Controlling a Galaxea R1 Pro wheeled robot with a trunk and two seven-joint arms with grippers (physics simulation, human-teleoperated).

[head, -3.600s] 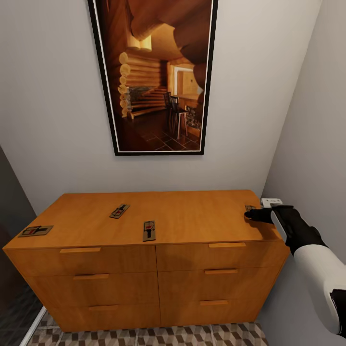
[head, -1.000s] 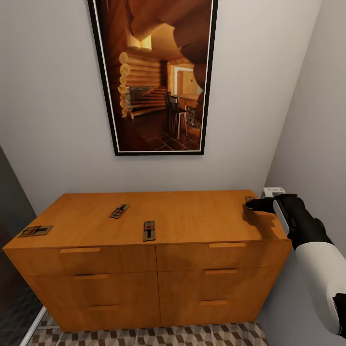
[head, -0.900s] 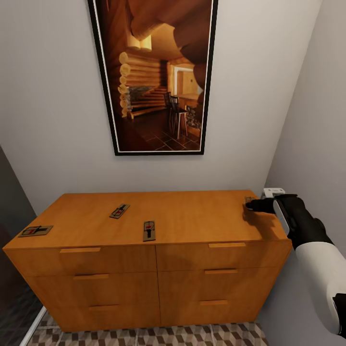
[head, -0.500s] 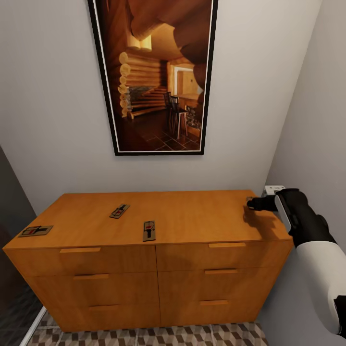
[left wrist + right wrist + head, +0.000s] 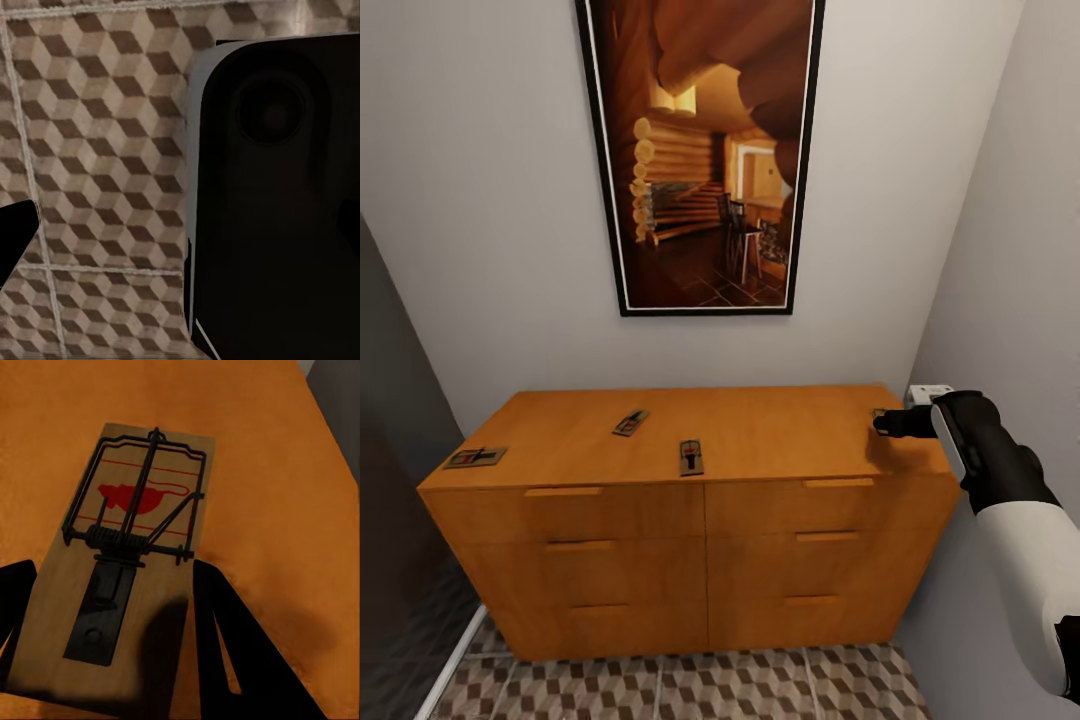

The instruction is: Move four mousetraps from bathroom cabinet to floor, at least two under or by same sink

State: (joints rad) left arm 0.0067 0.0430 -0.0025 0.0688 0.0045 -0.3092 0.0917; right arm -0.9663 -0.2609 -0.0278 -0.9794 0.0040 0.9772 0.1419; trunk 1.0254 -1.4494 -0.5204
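The first pickup is in hand. The right end effector (image 5: 880, 424) is held at the far right end of the cabinet (image 5: 760, 440), fingers (image 5: 240, 652) spread wide either side of a mousetrap (image 5: 127, 555); whether the board is lifted or flat cannot be told. It is to be placed on the floor. Three other mousetraps (image 5: 691, 456) lie leftward. Below, cube-patterned bathroom floor (image 5: 710, 690) is seen; a framed picture (image 5: 705, 150) hangs above.

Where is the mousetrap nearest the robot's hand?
In the head view, that mousetrap is at the cabinet top's far right end, by the right gripper; whether it is lifted or flat cannot be told.
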